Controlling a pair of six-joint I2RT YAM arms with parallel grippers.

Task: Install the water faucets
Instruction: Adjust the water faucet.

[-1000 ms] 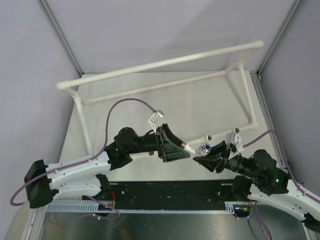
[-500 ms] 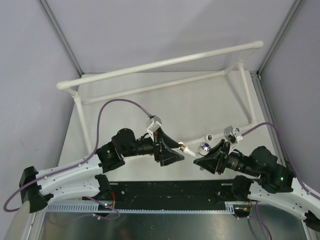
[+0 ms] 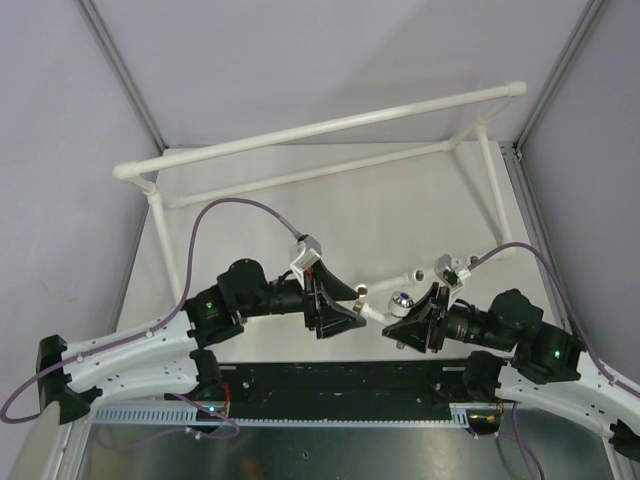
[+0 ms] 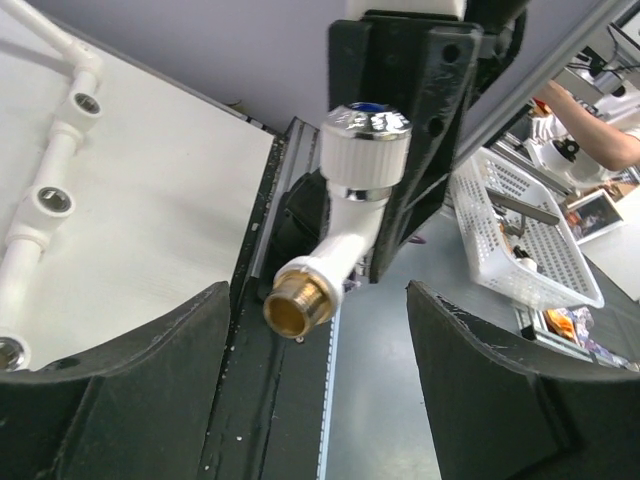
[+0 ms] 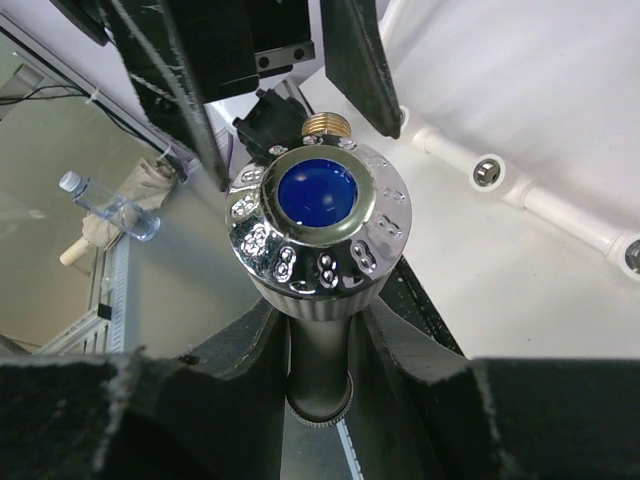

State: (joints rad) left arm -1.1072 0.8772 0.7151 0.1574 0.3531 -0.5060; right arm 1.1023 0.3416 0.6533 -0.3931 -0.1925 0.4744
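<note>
One water faucet (image 3: 385,303), white with a blue-centred chrome knob and a brass threaded end, hangs in the air between my two grippers. My right gripper (image 3: 398,322) is shut on its white body just under the knob (image 5: 318,205). My left gripper (image 3: 356,308) is open. Its fingers (image 4: 150,380) stand either side of the brass end (image 4: 298,300) without touching it. The faucet points its brass end toward the left wrist camera. The tee sockets (image 3: 415,272) of the white pipe lie on the table just behind. No other faucet shows.
The long white pipe frame (image 3: 320,128) spans the back and sides of the table. Its metal-threaded sockets show in the left wrist view (image 4: 52,200) and the right wrist view (image 5: 487,172). A black rail (image 3: 340,380) runs along the near edge. A white basket (image 4: 520,220) stands off the table.
Both wrists have rolled and shifted a little to the left. The faucet has moved slightly left with the right gripper and stays between the two grippers.
</note>
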